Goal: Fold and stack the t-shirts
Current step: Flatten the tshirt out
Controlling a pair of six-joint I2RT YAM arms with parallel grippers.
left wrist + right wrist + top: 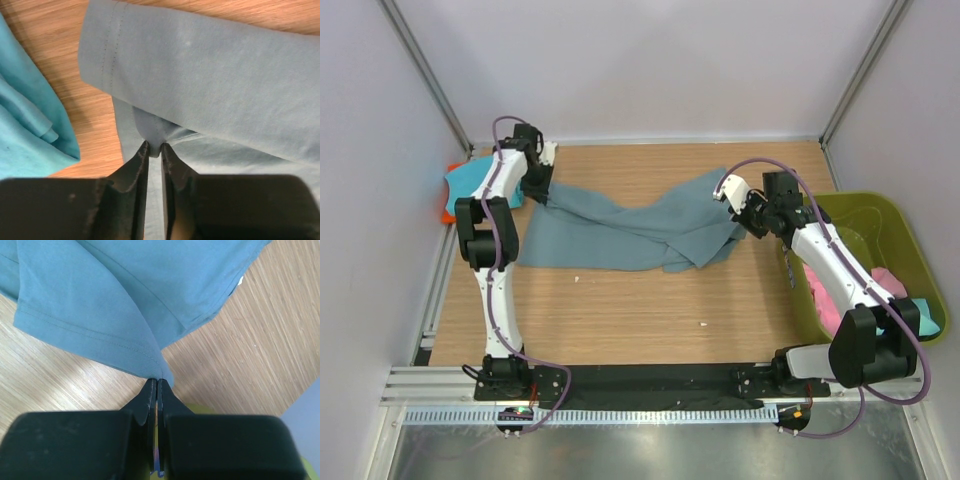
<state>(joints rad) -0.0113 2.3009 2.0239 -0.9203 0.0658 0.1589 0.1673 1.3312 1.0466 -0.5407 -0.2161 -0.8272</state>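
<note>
Top external view: a slate blue-grey t-shirt lies stretched and rumpled across the middle of the wooden surface, pinched at two ends. The left end effector, upper left of the frame, is closed on the shirt's left corner. The right end effector, right of centre, is closed on the opposite end, where the cloth rises in a peak.

In the left wrist view the black fingers meet on a small tuck of blue-grey fabric, with a hemmed fold lying across the frame above them. The right wrist view shows the jaws clamped on a stitched hem corner, and the shirt's small white label at the upper right edge of the cloth.

A turquoise t-shirt sits bunched at the far left edge of the surface, just beside the held corner and partly hidden by the left arm. An orange cloth peeks out at its lower edge. At the right edge stands an olive-green basket; the right arm reaches across it and covers part of it. Inside are a pink shirt and a turquoise piece. White panel walls close the surface on three sides.
</note>
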